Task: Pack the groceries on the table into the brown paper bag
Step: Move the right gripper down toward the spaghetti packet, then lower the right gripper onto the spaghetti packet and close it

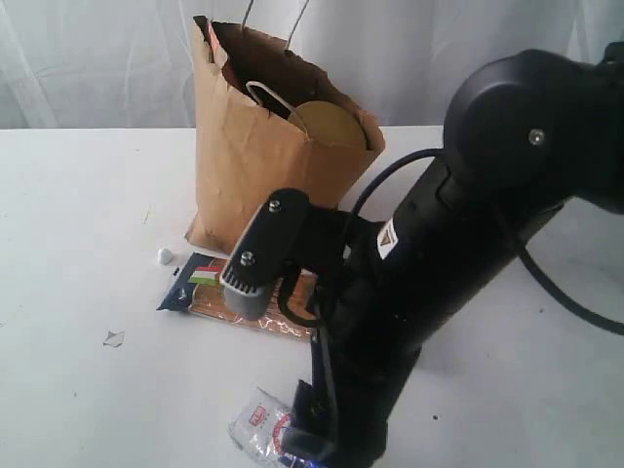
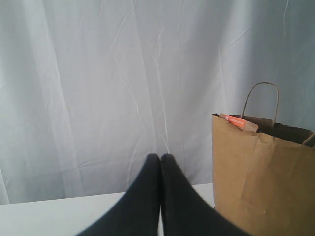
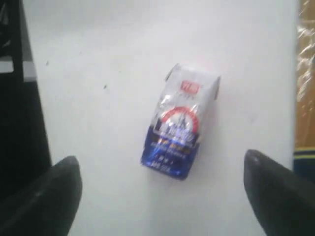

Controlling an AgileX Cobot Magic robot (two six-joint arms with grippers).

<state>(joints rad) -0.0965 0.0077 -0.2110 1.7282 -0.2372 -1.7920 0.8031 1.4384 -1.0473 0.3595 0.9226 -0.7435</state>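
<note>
The brown paper bag (image 1: 253,156) stands upright at the back of the table (image 1: 78,214), with a gold jar lid (image 1: 331,122) showing in its mouth. In the left wrist view the bag (image 2: 261,182) has an orange-labelled pouch (image 2: 238,121) poking out of its top. A blue-orange spaghetti pack (image 1: 205,285) lies flat in front of the bag. The small white-blue packet (image 3: 179,123) lies on the table near the front edge (image 1: 258,424). My right gripper (image 3: 161,158) hangs open over it, one finger on each side and both clear of it. My left gripper (image 2: 160,158) is shut and empty, well left of the bag.
My right arm (image 1: 439,253) leans across the middle of the table and hides the part behind it. Small white scraps (image 1: 164,256) lie left of the spaghetti pack. The spaghetti pack's edge (image 3: 305,88) lies close beside the right gripper. A white curtain (image 2: 98,88) hangs behind.
</note>
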